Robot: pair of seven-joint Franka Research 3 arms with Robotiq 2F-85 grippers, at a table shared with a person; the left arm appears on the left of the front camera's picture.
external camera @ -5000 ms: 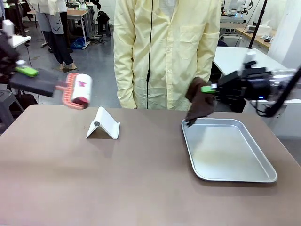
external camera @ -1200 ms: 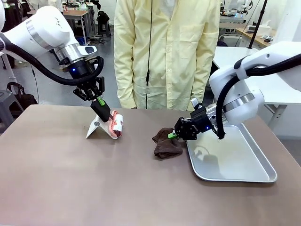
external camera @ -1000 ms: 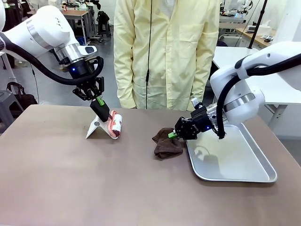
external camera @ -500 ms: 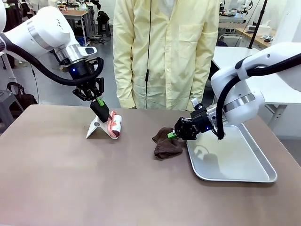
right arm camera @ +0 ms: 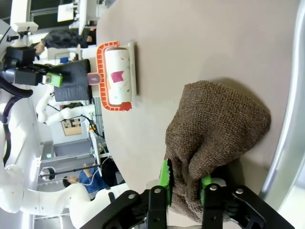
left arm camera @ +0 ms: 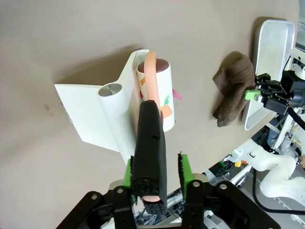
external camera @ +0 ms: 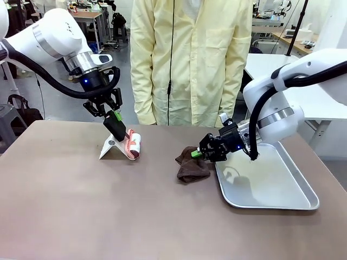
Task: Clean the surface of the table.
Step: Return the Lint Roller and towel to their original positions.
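Table surface, the wide greyish-brown matte top point(external camera: 108, 211), spans the whole front view. At about 10 o'clock from its middle the left gripper point(external camera: 115, 117) stands over a white folded stand point(external camera: 116, 145), with the black handle of a lint roller with an orange guard point(external camera: 132, 145) between its pads. At 3 o'clock lies a silver rectangular metal tray point(external camera: 276, 187), and just left of it a brown knitted cloth point(external camera: 191, 167) rests on the top, the right gripper point(external camera: 201, 153) at its upper edge.

From the left wrist, the handle point(left arm camera: 148, 143) is close to the left green pad only, with a clear gap to the right one; the pads are not pressing it. The roller leans on the stand point(left arm camera: 95, 114). Any retreat should probably wait until the roller sits steady there.

From the right wrist, the cloth point(right arm camera: 214, 138) bunches up between the 2 green pads point(right arm camera: 165, 180); whether the jaws are pinching it or slack around it cannot be told. To wipe well, the arm would likely need a firm pinch, the cloth pressed flat, and strokes kept off the tray rim point(right arm camera: 290, 119).
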